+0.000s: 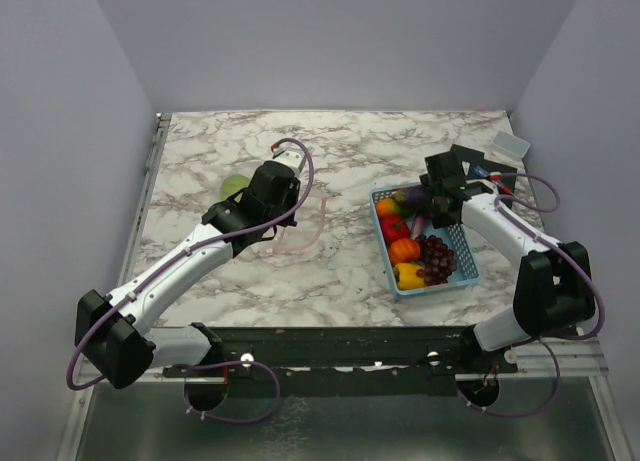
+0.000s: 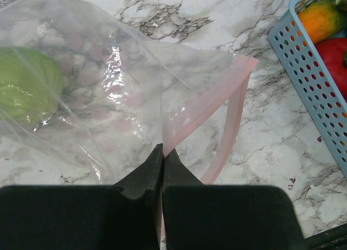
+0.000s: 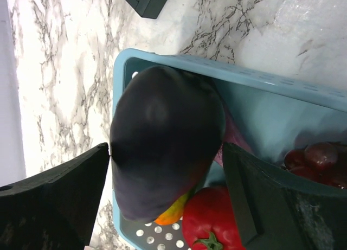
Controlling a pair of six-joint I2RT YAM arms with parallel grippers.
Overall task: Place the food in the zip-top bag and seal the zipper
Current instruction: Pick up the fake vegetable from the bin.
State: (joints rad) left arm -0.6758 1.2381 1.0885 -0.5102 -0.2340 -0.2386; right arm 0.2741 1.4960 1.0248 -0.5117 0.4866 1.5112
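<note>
right gripper [image 3: 165, 190] spread wide astride eggplant [image 3: 162, 163] in basket [image 3: 282, 93], long axis between fingers, ungripped | left gripper [image 2: 162, 152] pinched shut on zip-top bag [image 2: 124, 82] mouth, leftward; cabbage [image 2: 27, 84] inside

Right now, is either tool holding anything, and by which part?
Left tool is shut on the zip-top bag, pinching its mouth edge by the zipper. Right tool is open around the eggplant in the basket, holding nothing yet.
</note>
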